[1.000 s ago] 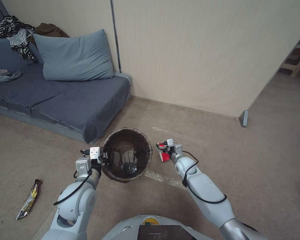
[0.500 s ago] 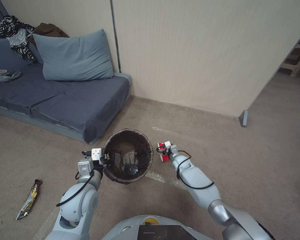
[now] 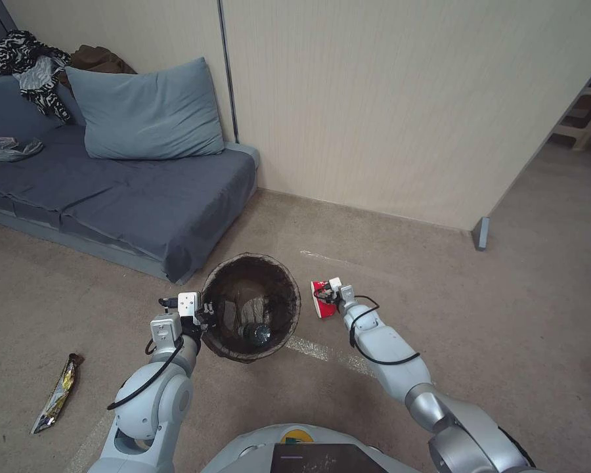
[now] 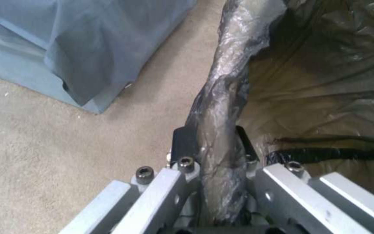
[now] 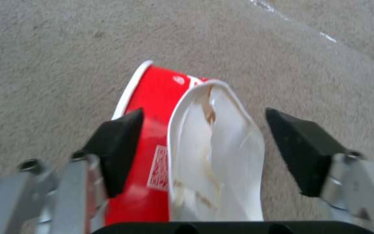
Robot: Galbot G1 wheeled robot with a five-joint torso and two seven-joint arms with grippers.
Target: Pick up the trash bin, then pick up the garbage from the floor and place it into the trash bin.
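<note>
**Operator:** In front of the sofa [image 3: 125,197], on the carpet [image 3: 505,315], I have the trash bin [image 3: 251,307] hanging from my left hand [image 3: 200,314]. The two black pads are clamped on its rim, one inside and one outside, with the crinkled dark bag [image 4: 325,65] pinched between them.

**Observer:** What's in the bin?

**Operator:** From the head camera I see a clear bottle [image 3: 257,332] lying at the bottom and some pale crumpled paper [image 3: 248,305] beside it. The liner is thin, glossy and wrinkled, folded over the round rim.

**Observer:** And the right side?

**Operator:** My right hand [image 5: 204,146] is just right of the bin, close to it but not touching. A crushed paper cup [image 5: 195,156] sits between the pads. It's red outside, white inside, dented so the mouth is a wide oval, with brownish stains on the lining. The left pad touches the red wall; the right pad stands clear of the cup, so the hand is open around it.

**Observer:** Any writing?

**Operator:** A small white square block of print on the red side, too blurred to read.

**Observer:** Anything else on the floor?

**Operator:** A long gold-and-dark snack wrapper [image 3: 56,394] lies well off to my left, shiny and creased.
</note>
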